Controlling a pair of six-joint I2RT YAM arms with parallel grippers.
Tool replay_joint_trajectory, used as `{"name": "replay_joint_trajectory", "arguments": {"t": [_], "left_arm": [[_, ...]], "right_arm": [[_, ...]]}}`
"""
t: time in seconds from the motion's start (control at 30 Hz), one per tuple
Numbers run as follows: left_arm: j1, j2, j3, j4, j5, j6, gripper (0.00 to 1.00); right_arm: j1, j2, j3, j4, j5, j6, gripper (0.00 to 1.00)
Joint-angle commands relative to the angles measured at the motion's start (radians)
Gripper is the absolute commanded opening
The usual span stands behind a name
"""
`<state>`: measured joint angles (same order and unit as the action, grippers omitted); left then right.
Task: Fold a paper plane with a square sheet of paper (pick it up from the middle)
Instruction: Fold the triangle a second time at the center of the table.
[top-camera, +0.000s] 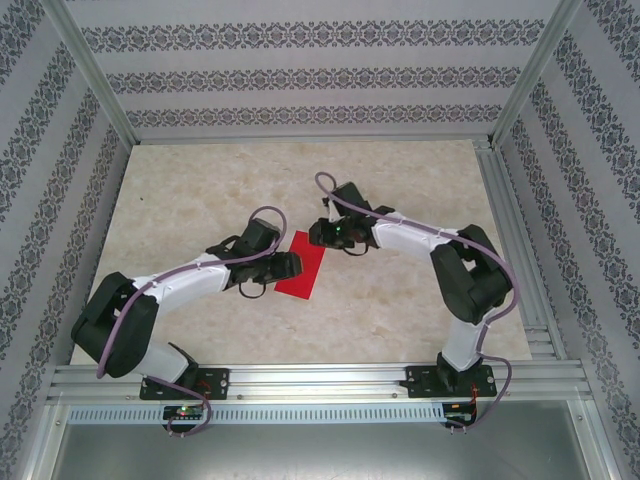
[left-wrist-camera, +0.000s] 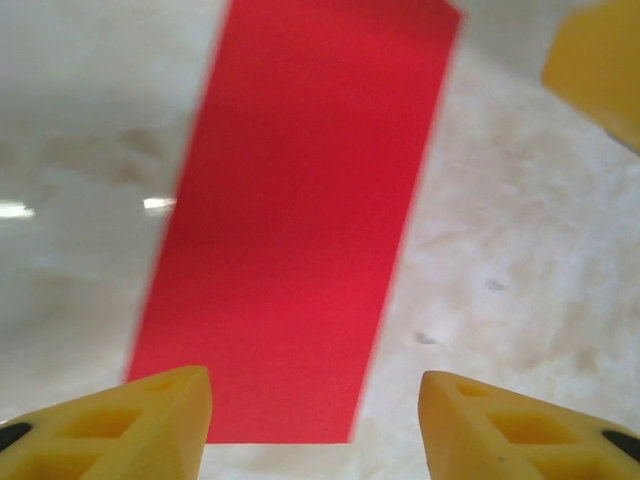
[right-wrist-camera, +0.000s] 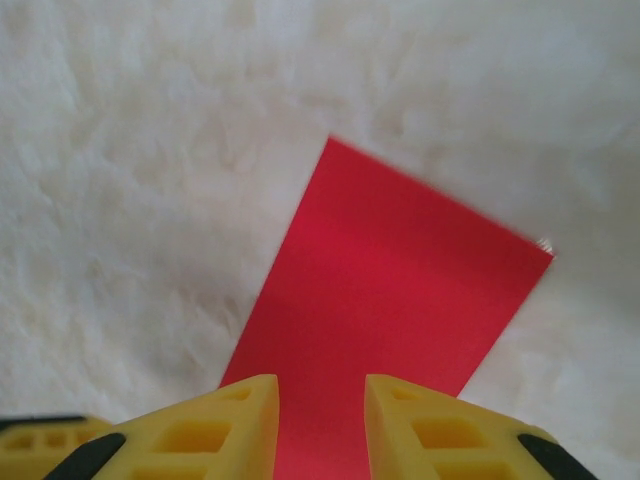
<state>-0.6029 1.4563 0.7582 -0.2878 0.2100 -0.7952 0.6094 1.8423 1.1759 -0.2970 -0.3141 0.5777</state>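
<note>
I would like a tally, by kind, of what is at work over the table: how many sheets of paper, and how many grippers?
red paper: 1
grippers: 2, the left gripper and the right gripper
total: 3

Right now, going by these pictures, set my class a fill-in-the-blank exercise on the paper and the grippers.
1. The paper is coloured ____.
2. Its outline is a ____, not a triangle.
3. It lies flat on the ____, between the left gripper and the right gripper.
4. The fingers of both grippers are coloured ____.
Missing words: red; rectangle; table; yellow.
</note>
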Motion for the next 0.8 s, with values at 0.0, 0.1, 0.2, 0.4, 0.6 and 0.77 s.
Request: {"name": "replay_joint_trajectory", "arguments": {"t": [0.0, 0.1, 0.2, 0.4, 0.6, 0.77], "left_arm": [[0.024, -0.015, -0.049, -0.055, -0.003, -0.016, 0.61], [0.033, -0.020, -0.065, -0.050, 0.015, -0.017, 0.63], [0.039, -0.018, -0.073, -0.042, 0.033, -0.011, 0.65], [0.048, 0.007, -0.068, -0.033, 0.061, 0.004, 0.66], [0.059, 0.035, -0.063, 0.001, 0.112, 0.005, 0.64], [0.062, 0.047, -0.051, 0.005, 0.146, 0.008, 0.62]], "right_arm": [[0.010, 0.071, 0.037, -0.050, 0.042, 0.004, 0.30], [0.012, 0.115, 0.072, -0.065, 0.050, -0.003, 0.30], [0.013, 0.154, 0.118, -0.103, 0.078, -0.024, 0.30], [0.004, 0.229, 0.191, -0.140, 0.058, -0.100, 0.29], [-0.034, 0.285, 0.251, -0.130, -0.044, -0.218, 0.27], [-0.041, 0.233, 0.271, -0.132, -0.056, -0.216, 0.27]]}}
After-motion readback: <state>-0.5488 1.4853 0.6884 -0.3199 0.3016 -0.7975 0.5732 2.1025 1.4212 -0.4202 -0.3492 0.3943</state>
